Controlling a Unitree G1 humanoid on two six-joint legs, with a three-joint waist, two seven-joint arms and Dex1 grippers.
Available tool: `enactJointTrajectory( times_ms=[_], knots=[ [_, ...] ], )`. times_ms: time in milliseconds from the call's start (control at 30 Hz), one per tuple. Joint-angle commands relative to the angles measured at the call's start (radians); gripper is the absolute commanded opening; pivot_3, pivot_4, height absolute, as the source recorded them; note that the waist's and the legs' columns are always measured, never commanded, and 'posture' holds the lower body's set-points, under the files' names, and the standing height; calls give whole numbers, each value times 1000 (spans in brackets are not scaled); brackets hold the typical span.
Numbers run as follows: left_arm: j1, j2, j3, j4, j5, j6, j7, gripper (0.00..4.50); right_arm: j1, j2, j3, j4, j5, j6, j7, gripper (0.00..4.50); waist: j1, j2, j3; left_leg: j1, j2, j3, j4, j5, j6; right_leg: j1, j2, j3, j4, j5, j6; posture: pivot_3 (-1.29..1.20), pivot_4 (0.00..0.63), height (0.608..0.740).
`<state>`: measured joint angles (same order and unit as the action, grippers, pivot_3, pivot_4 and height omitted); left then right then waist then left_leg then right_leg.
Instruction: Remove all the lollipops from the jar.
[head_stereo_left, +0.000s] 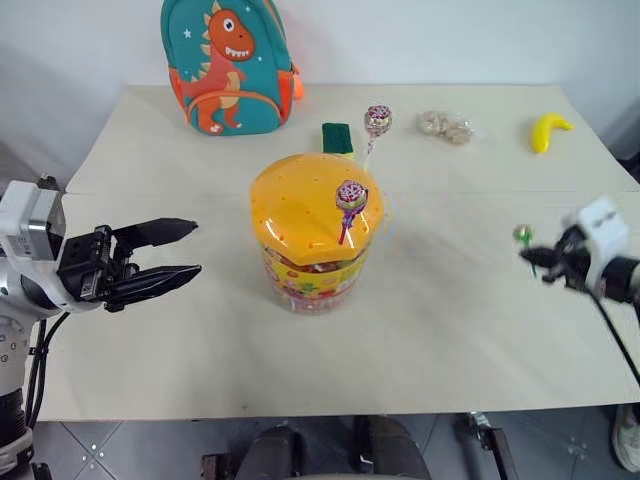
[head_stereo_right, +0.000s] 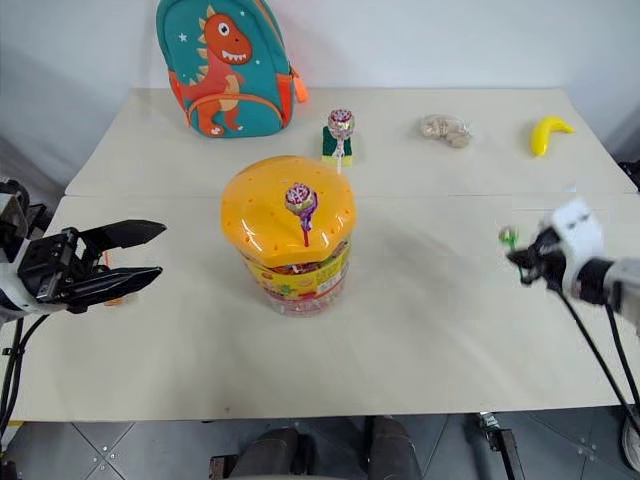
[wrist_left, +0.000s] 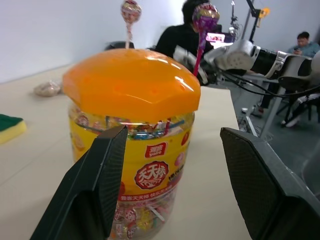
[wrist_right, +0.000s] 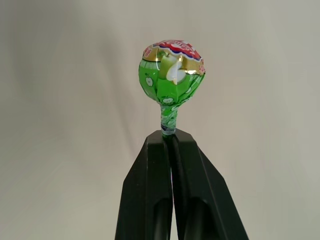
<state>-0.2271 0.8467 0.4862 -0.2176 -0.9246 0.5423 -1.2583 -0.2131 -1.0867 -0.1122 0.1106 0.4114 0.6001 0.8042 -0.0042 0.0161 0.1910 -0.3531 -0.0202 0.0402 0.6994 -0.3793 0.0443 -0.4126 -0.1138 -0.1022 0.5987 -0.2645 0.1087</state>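
The jar (head_stereo_left: 314, 240) is seen at the centre of the frame on the table (head_stereo_left: 470, 330), orange lid on, with one purple-pink lollipop (head_stereo_left: 351, 197) stuck upright in a lid hole and a second purple-pink lollipop (head_stereo_left: 377, 121) standing just behind, toward the upper middle. A green lollipop (wrist_right: 172, 72) is pinched by its stick in the right hand (head_stereo_left: 535, 258), clenched at the right edge of the frame, held above the table and well apart from the jar. The left hand (head_stereo_left: 170, 255) is part open and grasping nothing, at the left of the frame, fingers aimed at the jar's side. Risks judged from here: the thin stick could slip or rotate in the clenched hand, so the green candy could be dropped off the table edge; if the jar is not steadied by the left hand, it could be tipped or dragged when the next stick is pulled; a careless left approach could shove the jar sideways.
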Motion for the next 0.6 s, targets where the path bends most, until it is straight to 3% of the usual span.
enactJointTrajectory(
  times_ms=[33, 133, 267, 467, 600],
  knots=[
    [-6, 11, 7, -7, 3, -21, -5, 3153, 27, 0, 8, 26, -55, -51, 38, 23, 1, 0, 0, 0, 0, 0, 0, 0, 0, 0, 0, 0, 0, 0, 0, 0, 150, 740],
    [-10, 10, 8, -9, 3, -23, 0, 3153, 61, 10, -2, 24, -50, -72, 84, 650, 4, 0, 0, 0, 0, -1, 1, 0, 0, 1, 0, 0, 0, 0, 0, 0, 150, 740],
    [-11, 16, 11, -12, -5, -13, 3, 3153, 109, -4, -14, 12, -77, -127, 144, 1883, 7, -1, -1, 0, 0, -4, 1, 0, 0, 3, 0, 0, -2, 0, 0, 0, 150, 740],
    [-3, -2, 45, -10, -26, -10, 36, 3153, 34, 24, -132, 54, -33, -394, 262, 3748, 4, 0, 0, 0, 0, -4, 1, 0, -1, 3, 0, 0, -2, 0, 0, 0, 150, 740],
    [1, -16, 72, -2, -52, -1, 67, 3153, -121, 113, -172, -115, 205, -267, 321, 3748, -2, 1, 0, 1, 1, -3, 1, 0, -1, 3, 1, -1, -2, 0, 0, 0, 150, 740]
  ],
)
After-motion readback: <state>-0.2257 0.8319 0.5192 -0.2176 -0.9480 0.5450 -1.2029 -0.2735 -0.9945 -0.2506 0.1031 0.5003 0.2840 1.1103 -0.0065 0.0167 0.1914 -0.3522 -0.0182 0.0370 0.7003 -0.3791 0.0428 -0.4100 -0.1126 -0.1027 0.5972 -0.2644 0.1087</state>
